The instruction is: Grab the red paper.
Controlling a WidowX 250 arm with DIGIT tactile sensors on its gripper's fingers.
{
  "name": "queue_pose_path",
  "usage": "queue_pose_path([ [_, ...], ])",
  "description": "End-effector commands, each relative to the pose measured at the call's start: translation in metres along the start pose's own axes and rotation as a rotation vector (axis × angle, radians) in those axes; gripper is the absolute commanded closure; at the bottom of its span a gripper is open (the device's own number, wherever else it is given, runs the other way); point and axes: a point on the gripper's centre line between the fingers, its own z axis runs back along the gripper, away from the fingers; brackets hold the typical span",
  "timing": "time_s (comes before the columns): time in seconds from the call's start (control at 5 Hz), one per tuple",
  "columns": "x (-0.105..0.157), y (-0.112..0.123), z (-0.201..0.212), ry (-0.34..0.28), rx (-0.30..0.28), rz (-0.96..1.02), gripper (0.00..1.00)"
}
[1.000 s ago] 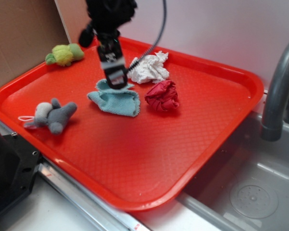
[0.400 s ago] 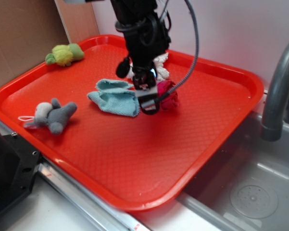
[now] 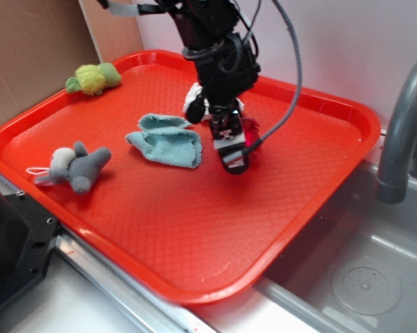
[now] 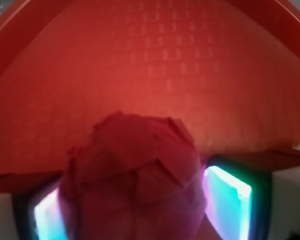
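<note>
My pincer (image 3: 234, 156) is down over the red paper (image 4: 132, 185), fingers (image 4: 228, 200) spread on either side of the wad and not yet clenched; from the wrist the crumpled crimson ball fills the gap between them, and whether they touch it I cannot tell. From outside, only a sliver of the paper shows behind my wrist, near the middle of the red plastic tray (image 3: 194, 229). Right behind my arm sits a white crumpled paper wad (image 3: 193, 104), mostly hidden by me. Just to the side lies a folded light-blue cloth (image 3: 166, 141), close to the paper but apart from it. Farther off on the tray are a grey plush toy (image 3: 73, 167) and a yellow-green plush toy (image 3: 94, 78), both well clear. I can read no writing. The tray has a fine waffle texture and rests at the edge of a steel sink (image 3: 361, 277), with a grey faucet (image 3: 402, 132), a brown board (image 3: 31, 55) and a pale wall (image 3: 347, 41) around it.
</note>
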Motion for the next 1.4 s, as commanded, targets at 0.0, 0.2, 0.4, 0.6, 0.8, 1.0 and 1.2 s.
queue_pose_path([
  [0.0, 0.022, 0.002, 0.003, 0.026, 0.032, 0.004, 1.00],
  [0.2, 0.020, 0.006, 0.025, 0.006, 0.010, 0.021, 1.00],
  [0.4, 0.013, 0.004, 0.074, 0.022, 0.017, 0.080, 1.00],
  [0.6, -0.007, 0.001, 0.128, 0.109, -0.036, 0.248, 1.00],
  [0.8, -0.027, -0.006, 0.185, 0.215, -0.084, 0.519, 1.00],
  [1.0, -0.041, -0.027, 0.238, 0.195, -0.004, 0.668, 1.00],
  [1.2, -0.028, -0.043, 0.242, 0.246, 0.121, 0.669, 1.00],
])
